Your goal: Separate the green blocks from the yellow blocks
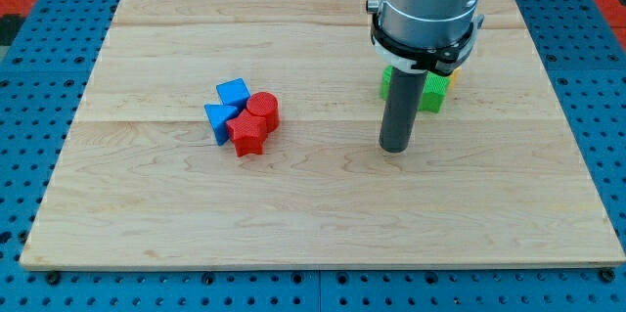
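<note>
My tip [394, 148] rests on the board right of centre. Just above it, toward the view's top right, green blocks show either side of the rod: one at its right [431, 97] and a sliver of another at its left [386, 81]. A bit of a yellow block [442, 82] shows above the right green one, touching it. The arm's body hides most of this cluster, so shapes and any further yellow block cannot be made out. The tip stands a short way below the cluster, apart from it.
Left of centre lies a tight group: a blue cube [233, 93], a blue triangular block [219, 118], a red cylinder [263, 109] and a red star [248, 134]. The wooden board [147, 214] lies on a blue perforated table.
</note>
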You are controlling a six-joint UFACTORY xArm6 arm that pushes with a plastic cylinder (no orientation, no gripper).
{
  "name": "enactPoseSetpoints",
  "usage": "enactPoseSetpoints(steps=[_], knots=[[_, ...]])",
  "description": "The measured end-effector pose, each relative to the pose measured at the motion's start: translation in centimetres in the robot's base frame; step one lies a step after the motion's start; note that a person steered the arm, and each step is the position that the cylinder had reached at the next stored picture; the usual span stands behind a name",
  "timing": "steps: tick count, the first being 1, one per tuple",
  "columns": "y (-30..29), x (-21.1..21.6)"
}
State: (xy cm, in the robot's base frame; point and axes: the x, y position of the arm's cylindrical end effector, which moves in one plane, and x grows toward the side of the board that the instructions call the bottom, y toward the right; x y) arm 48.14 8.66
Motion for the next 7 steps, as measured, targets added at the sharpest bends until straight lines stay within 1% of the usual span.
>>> enactPoseSetpoints(steps=[2,3,4,7], knots=[[1.2,0.0],[4.2,0.0],[7.9,-2.5],[7.6,-5.0]])
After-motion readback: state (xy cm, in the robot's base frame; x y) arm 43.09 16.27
